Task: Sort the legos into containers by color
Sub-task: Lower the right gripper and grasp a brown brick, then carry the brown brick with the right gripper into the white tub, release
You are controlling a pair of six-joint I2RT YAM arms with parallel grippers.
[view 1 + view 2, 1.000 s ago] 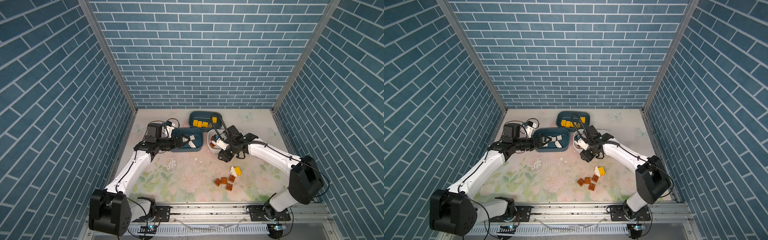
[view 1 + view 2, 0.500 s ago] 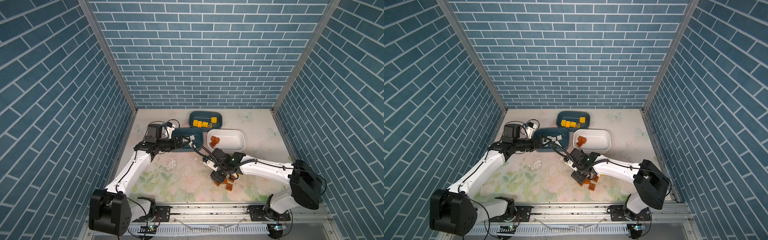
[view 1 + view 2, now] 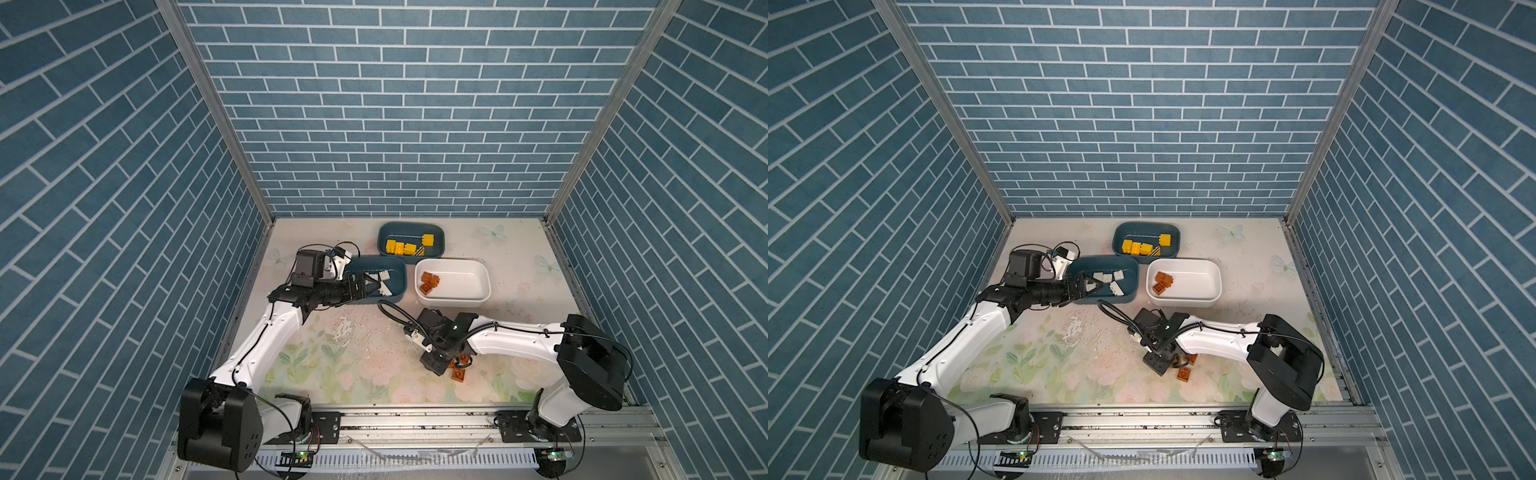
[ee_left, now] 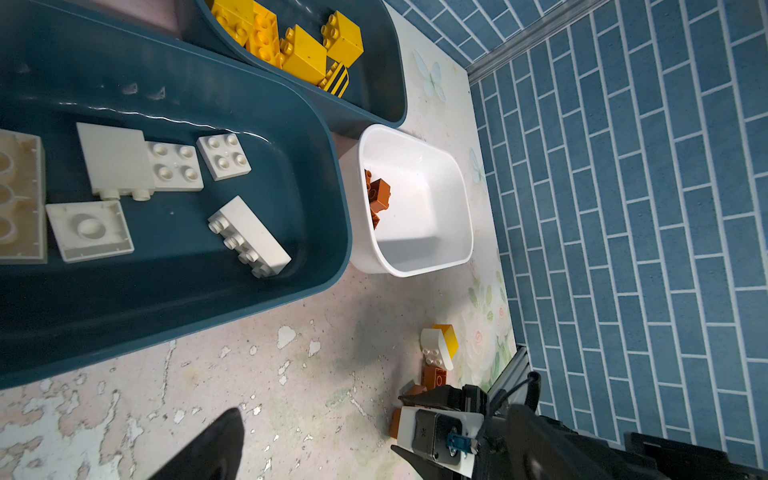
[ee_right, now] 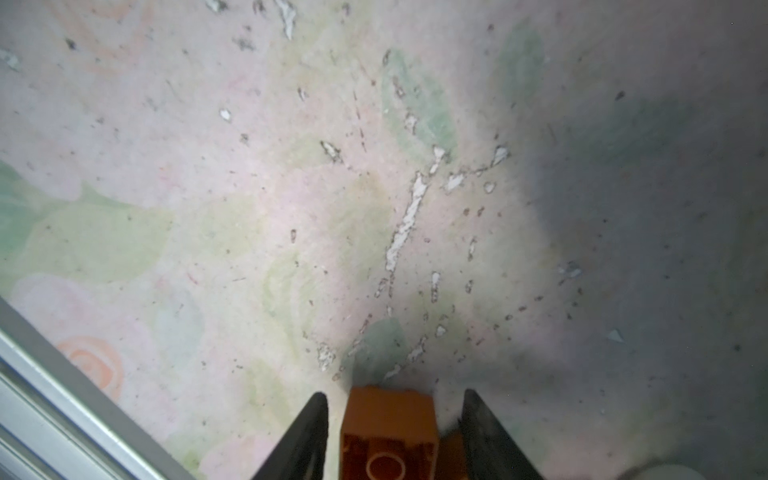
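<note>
Pale, flat table (image 3: pixel 365 374), printed with faded pink and green flowers, the print scratched and flaked to white in many places. On three sides, walls (image 3: pixel 395 124) with a blue brick pattern and light joints. At the front edge, a grey metal rail (image 3: pixel 415 419).

Toward the back of the table, three shallow plastic tubs, close together, with rounded corners and smooth, slightly shiny sides. In the far teal tub (image 3: pixel 438 245), the yellow bricks (image 3: pixel 401 248), one of them with black stripes. In the near teal tub (image 3: pixel 397 270), the white bricks (image 4: pixel 249 237), matt and studded, some turned with the hollow side up. Just beside both, the white tub (image 3: pixel 461 286), with a few brown bricks (image 3: pixel 429 282) at one end.

Above the near teal tub, the left claw (image 3: pixel 1094 286), spread wide and empty.

In front of the white tub, low over the table, the right claw (image 5: pixel 392 397), half open and closing. One dark finger on each side of a brown brick (image 5: pixel 388 424), a narrow gap visible on both sides, the hollow underside of this brick toward the wrist camera. Near it on the table, more loose brown bricks (image 3: pixel 459 375). In the left wrist view, also a white rounded brick (image 4: pixel 434 349) touching a loose yellow brick (image 4: pixel 449 334).
</note>
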